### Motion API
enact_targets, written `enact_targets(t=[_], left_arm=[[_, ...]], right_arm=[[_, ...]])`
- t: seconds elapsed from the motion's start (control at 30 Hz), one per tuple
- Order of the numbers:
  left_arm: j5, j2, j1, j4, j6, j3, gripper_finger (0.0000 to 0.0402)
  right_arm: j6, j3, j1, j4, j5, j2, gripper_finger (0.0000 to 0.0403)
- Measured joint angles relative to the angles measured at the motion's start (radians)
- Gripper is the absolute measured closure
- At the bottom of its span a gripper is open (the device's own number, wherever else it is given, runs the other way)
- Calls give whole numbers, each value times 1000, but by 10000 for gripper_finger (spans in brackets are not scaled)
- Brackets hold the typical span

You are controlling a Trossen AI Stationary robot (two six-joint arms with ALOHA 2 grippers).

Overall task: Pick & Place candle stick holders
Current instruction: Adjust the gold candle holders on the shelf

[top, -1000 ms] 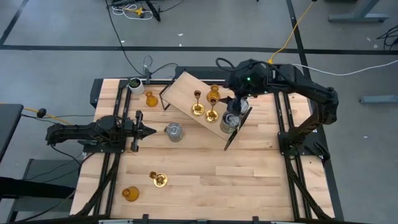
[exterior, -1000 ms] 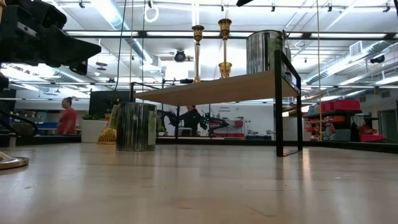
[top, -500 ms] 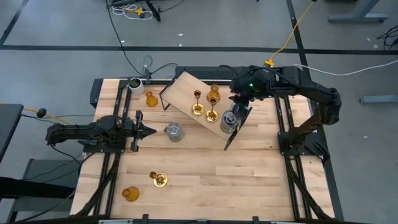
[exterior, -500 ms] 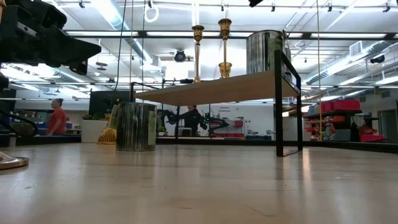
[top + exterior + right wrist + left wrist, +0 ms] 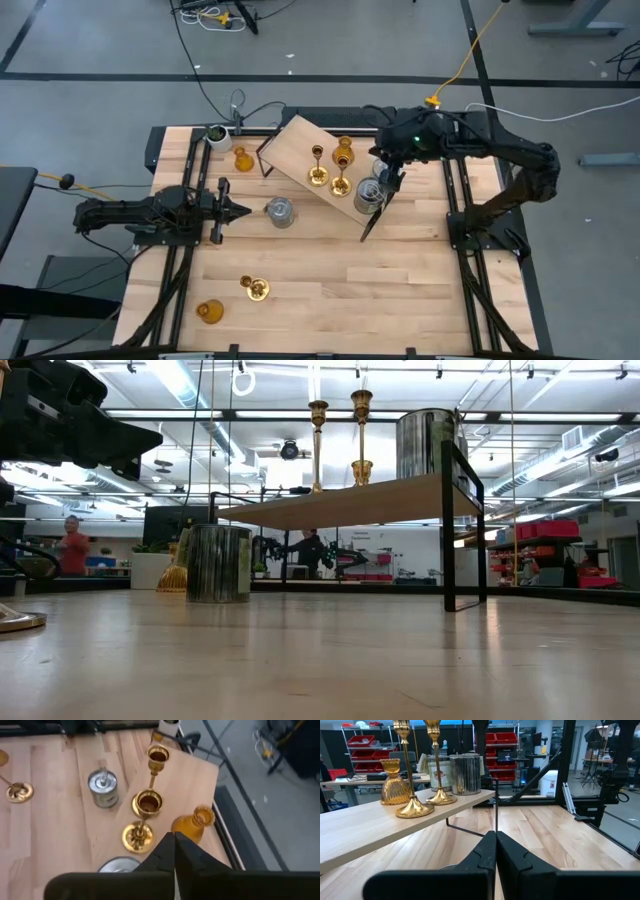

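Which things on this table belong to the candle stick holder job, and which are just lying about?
Part of the job:
- brass stick holders
- amber glass holders
- silver cylinder holders
- wooden shelf, where several holders already stand

Just lying about:
- white plant pot, at the table's far corner

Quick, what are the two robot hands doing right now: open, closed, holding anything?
Left hand: closed, holding nothing, well above the table.
Right hand: closed, holding nothing, above the raised shelf.

high: straight down, whole table [image 5: 330, 270] | low: table-level, facing room | wrists: close | shared: raised shelf [image 5: 300, 150]
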Motion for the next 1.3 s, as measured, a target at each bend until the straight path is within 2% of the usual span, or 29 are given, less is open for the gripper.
enact_targets(t=[0.37,0.5,0.7,0.9,1.03,1.3], left_arm=[[0,0,0,0,0,0,390],[0,0,0,0,0,0,390],[0,0,0,0,0,0,390],[0,0,0,0,0,0,390],[0,0,0,0,0,0,390],[0,0,0,0,0,0,390]], right_arm=[[2,-667,72,606,-3,-374,400],[31,-855,105,751,-6,-505,400],[43,-1025,144,880,-37,-679,400],[48,-1078,147,852,-63,-794,401],[44,-1125,147,850,-39,-833,400],[40,-1359,147,1076,-36,-987,400]])
